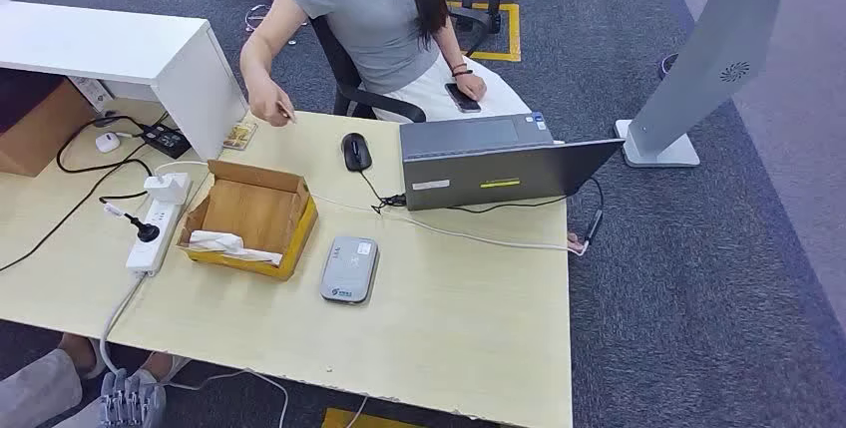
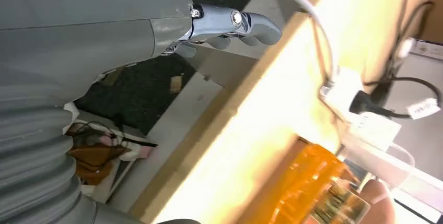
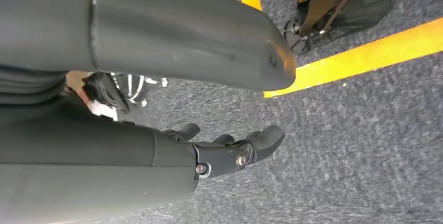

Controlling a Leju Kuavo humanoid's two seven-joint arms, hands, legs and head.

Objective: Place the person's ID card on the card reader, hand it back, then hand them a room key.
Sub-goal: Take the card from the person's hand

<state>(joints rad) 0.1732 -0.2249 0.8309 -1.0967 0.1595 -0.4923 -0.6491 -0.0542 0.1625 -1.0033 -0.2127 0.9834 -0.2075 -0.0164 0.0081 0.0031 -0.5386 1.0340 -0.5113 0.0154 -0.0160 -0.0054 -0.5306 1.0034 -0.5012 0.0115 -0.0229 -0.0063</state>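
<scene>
ID card (image 1: 239, 135) lies flat at the desk's (image 1: 469, 338) far left corner, just beside the white partition (image 1: 195, 89), with the person's hand (image 1: 269, 107) hovering right over it. Judged thin, stiff, light and slick; lying flush on the wood it gives little to grip. Best bet is to slide it to an edge or pinch it by a short end, or take it straight from the person's fingers.

Reader (image 1: 349, 268) sits mid-desk toward the near edge, just right of the open box (image 1: 249, 216).

Left hand (image 1: 130, 400) is at desktop height by the desk's near left corner, empty, fingers loosely curled and apart; the card is well apart from it, across the full depth of the desk.

Right hand (image 3: 230, 151) hangs low over the carpet, holding nothing, fingers slightly bent and spread.
</scene>
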